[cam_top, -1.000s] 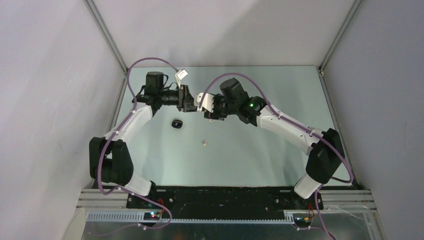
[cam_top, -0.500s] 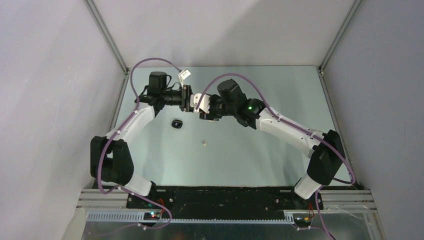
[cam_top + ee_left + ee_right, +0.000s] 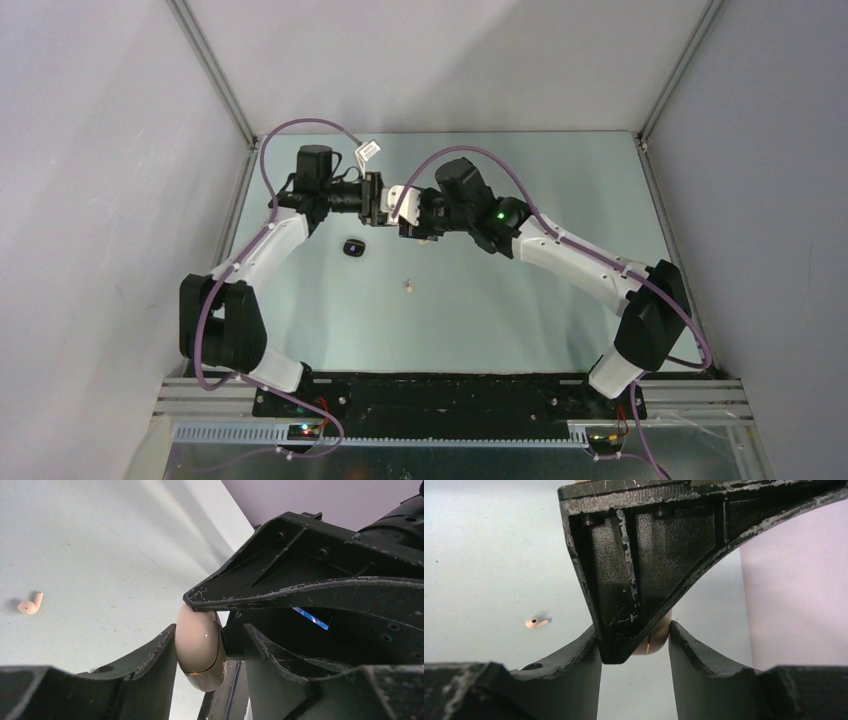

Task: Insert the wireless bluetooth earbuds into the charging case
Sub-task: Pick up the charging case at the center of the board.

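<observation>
Relative to one second earlier, the right gripper (image 3: 633, 630) has drifted leftward against the left gripper (image 3: 210, 630). The last half second adds almost no shift. The small black case and the pale earbud (image 3: 29, 605) lie where they lay.

Left wrist view: the charging case (image 3: 200, 650), a glossy beige pebble with a thin gold seam, stands on end between the left gripper's fingers. It is pressed against one finger (image 3: 155, 665), and a narrow dark space separates it from the other. The tip of a right-gripper finger touches the upper end of the case.

Right wrist view: a left-gripper finger reaches down between the right gripper's own two, its tip beside one of them. Only a pale sliver of the case shows between that finger and the other.

Both pairs stand part-open, the left little wider than the case. The right pair clamps the case.

Top view: the grippers meet tip to tip over the far centre of the table (image 3: 560, 300), with the case hidden between them. The small black case rests on the table near the left gripper. The pale earbud lies on its side nearer the arm bases, well apart from the case.
</observation>
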Tool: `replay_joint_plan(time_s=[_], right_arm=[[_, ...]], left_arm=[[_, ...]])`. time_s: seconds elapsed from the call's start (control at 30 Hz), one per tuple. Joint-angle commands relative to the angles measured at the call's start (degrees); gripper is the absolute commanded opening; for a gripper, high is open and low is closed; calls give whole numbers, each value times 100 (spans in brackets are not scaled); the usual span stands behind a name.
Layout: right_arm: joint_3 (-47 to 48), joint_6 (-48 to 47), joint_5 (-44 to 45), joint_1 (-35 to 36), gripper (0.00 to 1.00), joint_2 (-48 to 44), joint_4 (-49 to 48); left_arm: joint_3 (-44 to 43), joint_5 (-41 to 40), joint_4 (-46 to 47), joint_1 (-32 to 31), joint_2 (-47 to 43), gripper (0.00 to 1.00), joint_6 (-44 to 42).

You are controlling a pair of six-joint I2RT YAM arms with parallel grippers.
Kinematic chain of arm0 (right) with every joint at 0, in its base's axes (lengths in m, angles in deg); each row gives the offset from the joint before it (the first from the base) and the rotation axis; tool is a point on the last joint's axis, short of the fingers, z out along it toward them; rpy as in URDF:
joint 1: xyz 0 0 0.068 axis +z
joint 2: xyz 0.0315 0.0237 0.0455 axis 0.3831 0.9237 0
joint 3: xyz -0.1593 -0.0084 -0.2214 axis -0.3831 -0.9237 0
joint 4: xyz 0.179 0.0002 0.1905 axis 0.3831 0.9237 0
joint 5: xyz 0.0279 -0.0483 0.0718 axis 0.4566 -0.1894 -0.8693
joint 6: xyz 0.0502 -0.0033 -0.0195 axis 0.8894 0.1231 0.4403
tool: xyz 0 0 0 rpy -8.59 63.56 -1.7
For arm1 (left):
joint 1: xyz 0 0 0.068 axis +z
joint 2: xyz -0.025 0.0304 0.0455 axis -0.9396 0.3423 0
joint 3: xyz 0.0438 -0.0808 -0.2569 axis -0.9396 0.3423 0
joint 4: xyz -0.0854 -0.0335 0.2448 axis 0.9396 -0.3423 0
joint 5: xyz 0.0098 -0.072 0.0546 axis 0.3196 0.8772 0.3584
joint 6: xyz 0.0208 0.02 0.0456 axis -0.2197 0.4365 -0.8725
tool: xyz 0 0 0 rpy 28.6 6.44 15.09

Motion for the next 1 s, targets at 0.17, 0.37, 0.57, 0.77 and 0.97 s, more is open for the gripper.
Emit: replay_joint_plan(time_s=[0.17, 0.37, 0.57, 0.77, 0.97], right_arm=[[6, 90, -14, -11, 34, -329, -269], [6, 119, -3, -9, 34, -291, -335], [400, 858, -1097, -403, 74, -362, 389], [757, 1918, -3610, -1488, 99, -770, 1193], [956, 1702, -4147, -1423, 97, -564, 2024]], left_arm=[[-156, 405, 139, 193, -235, 47, 222], [-105, 519, 147, 126, -251, 36, 188], [31, 1126, 147, 58, -427, 6, -543], [639, 1199, 156, -51, -1350, 0, -3019], [808, 754, 156, -409, -1654, 0, -4346]])
